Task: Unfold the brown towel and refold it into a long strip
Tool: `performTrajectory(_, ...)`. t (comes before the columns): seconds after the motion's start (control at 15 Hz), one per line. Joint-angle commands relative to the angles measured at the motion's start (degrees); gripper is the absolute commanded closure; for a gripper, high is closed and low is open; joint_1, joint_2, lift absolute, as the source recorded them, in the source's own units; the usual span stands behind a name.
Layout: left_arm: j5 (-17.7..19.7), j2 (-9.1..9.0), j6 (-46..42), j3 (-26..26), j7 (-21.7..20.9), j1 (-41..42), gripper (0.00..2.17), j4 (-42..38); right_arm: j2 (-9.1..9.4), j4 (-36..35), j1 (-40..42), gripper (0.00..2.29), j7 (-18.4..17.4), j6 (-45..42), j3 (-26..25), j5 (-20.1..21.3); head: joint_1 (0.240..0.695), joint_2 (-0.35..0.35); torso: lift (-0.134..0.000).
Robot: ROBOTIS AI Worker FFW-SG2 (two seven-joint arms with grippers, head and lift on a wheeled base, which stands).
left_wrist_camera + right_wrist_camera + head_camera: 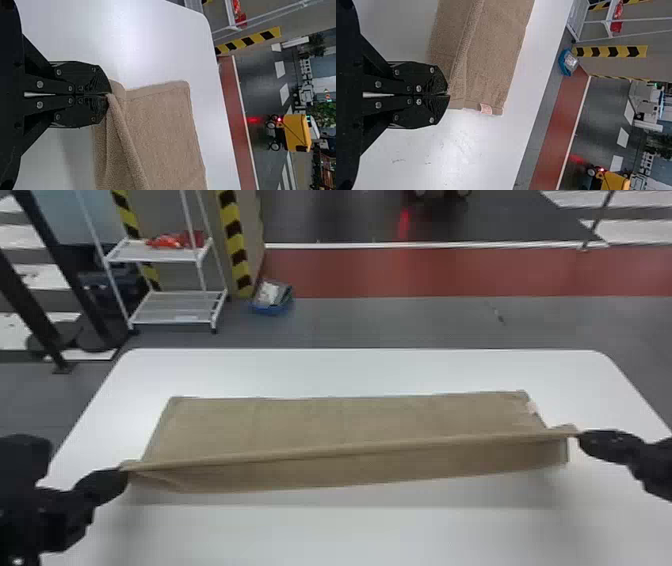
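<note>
The brown terry-cloth towel point(350, 417) lies lengthwise across the middle of the white, round-cornered table point(350, 372), its far part flat and its near part raised into a long ridge point(350, 448) that runs from one end to the other. It should be light, limp and slightly grippy: pile rubs on pile, so layers ought to cling instead of sliding, and nothing in it can break. Being so soft, it will probably sag mid-span unless both ends are kept evenly taut.

A small pale tag point(532, 407) sits at the towel's end toward the table's right side. The hold belongs at the two ends of the ridge, where the doubled cloth gives more to pinch. There the black left gripper point(108, 95), over the table's near left part, has its flat fingers closed on one corner; the black right gripper point(448, 94), over the near right part, is clamped on the other. The next move likely calls for carrying both corners together toward the table's far edge, then pressing the fold down; uneven pull could skew the strip.

Beyond the table, on the floor, stand a white metal rack point(175, 310) and a small blue bin point(272, 309).
</note>
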Motion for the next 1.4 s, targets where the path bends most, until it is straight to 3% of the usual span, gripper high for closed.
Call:
performTrajectory(0.0,-2.7,0.50,0.6,-0.6,-0.6,-3.7,2.09,2.9,0.04,2.5,-4.3,1.69,0.4,2.4,3.0,1.3,0.695,0.039,-0.122)
performTrajectory(0.2,-4.5,1.91,0.9,-3.0,-1.3,-8.0,2.04,5.6,0.92,5.8,-9.8,1.69,0.5,5.4,6.9,2.7,0.695,0.057,-0.122)
performTrajectory(0.4,-5.8,1.91,4.1,-3.7,-1.8,-10.7,2.04,4.6,1.00,9.6,-14.2,1.69,0.8,7.7,8.6,3.2,0.695,0.061,-0.122)
performTrajectory(0.6,-9.2,3.14,6.0,-6.8,-2.5,-15.4,2.04,5.2,1.09,13.2,-18.7,1.69,0.8,9.3,10.4,3.6,0.695,0.056,-0.122)
performTrajectory(0.93,-15.0,4.90,6.8,-12.0,-2.6,-24.3,2.04,15.8,1.00,20.7,-26.0,1.69,0.9,11.2,13.1,4.4,0.695,0.032,-0.122)
performTrajectory(1.33,-15.9,7.27,6.8,-13.5,-1.0,-28.7,2.04,25.5,1.35,28.1,-31.7,1.69,0.9,11.2,17.1,7.3,0.695,0.034,-0.122)
